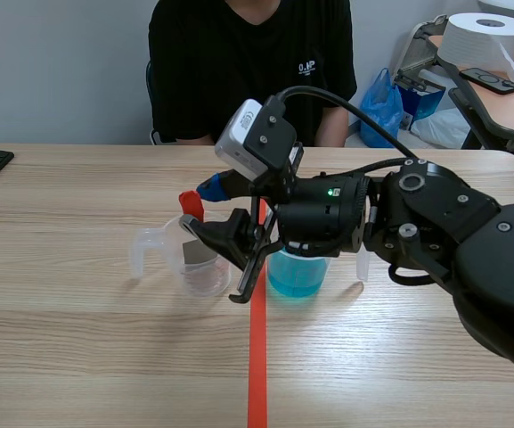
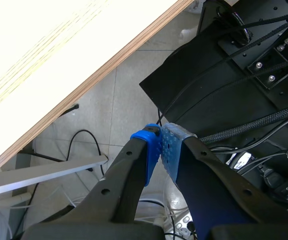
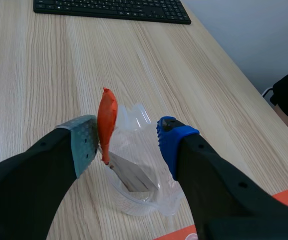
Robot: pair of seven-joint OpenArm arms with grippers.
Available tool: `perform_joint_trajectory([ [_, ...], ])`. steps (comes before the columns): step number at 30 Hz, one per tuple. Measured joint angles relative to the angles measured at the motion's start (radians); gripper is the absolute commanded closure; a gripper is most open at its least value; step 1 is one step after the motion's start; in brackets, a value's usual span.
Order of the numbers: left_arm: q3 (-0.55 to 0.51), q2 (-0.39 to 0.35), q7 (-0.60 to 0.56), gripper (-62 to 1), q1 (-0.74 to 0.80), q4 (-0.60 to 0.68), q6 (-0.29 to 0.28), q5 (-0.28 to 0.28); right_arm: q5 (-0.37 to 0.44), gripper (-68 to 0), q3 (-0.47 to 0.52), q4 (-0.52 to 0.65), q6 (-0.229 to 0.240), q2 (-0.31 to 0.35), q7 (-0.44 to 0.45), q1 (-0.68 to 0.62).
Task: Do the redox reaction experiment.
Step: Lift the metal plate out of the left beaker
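Over the wooden table [image 1: 78,339], the right claw [image 3: 126,144] gaped around a red-handled scraper [image 3: 106,120] in a cup [image 1: 205,276]; the left claw [image 2: 161,150] was closed, empty.

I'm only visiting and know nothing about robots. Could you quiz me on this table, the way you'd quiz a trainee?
1. True or false: the right gripper is shut.
2. What colour is the liquid in the beaker? A green, B blue, C yellow.
3. Fill in: the red-handled tool stands in a clear ___.

Key: 1 false, its fingers are apart; 2 B; 3 cup.
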Motion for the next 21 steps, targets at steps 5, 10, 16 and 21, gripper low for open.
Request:
perform_joint_trajectory([
  [5,0.000,0.000,0.032,-4.0,0.000,0.000,0.000,0.001,0.000,-7.2,0.000,0.000,0.000,0.000,0.006,0.000],
  [10,0.000,0.000,0.031,-4.0,0.000,0.000,0.000,0.001,0.000,-1.6,0.000,0.000,-0.002,0.000,0.014,0.000],
  [16,0.000,0.000,0.021,-4.0,0.000,0.000,-0.001,0.001,0.000,-1.7,0.000,0.000,-0.003,0.000,0.055,0.001],
  [21,0.000,0.000,0.022,-4.0,0.000,0.000,-0.010,0.000,0.000,-1.7,0.000,0.001,-0.002,0.000,0.045,0.018],
])
